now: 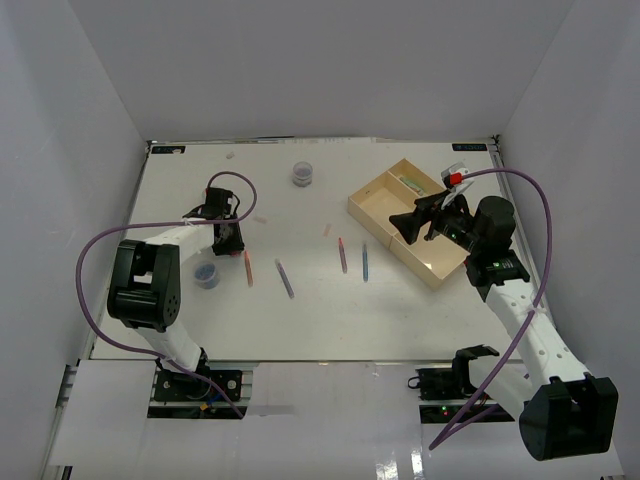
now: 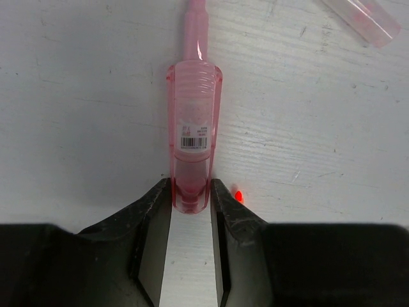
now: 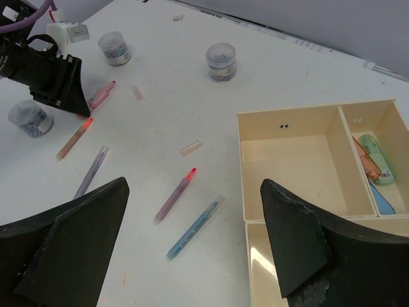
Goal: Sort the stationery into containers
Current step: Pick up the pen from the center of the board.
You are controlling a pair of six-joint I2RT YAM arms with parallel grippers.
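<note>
My left gripper (image 2: 190, 192) is low on the table, its fingers (image 2: 153, 211) pressed against both sides of the end of a clear pink pen (image 2: 192, 109) that lies flat; from above this gripper (image 1: 231, 246) is at the left. My right gripper (image 3: 192, 185) is wide open and empty, hovering (image 1: 397, 223) over the beige three-part tray (image 3: 240, 167) at the right (image 1: 368, 222). Green (image 3: 370, 148), orange (image 3: 365, 163) and blue (image 3: 382, 201) pieces lie in the tray's far compartment. On the table lie an orange pen (image 1: 248, 268), a purple pen (image 1: 285, 278), a red-tipped purple pen (image 3: 174, 197) and a blue pen (image 3: 195, 227).
Grey round tubs (image 3: 115, 48) stand at the back (image 1: 303, 175), at the left (image 1: 207, 275) and behind my left gripper. Clear pen caps lie loose (image 3: 190, 148), (image 3: 135, 93), (image 2: 361, 19). White walls close in the table on three sides.
</note>
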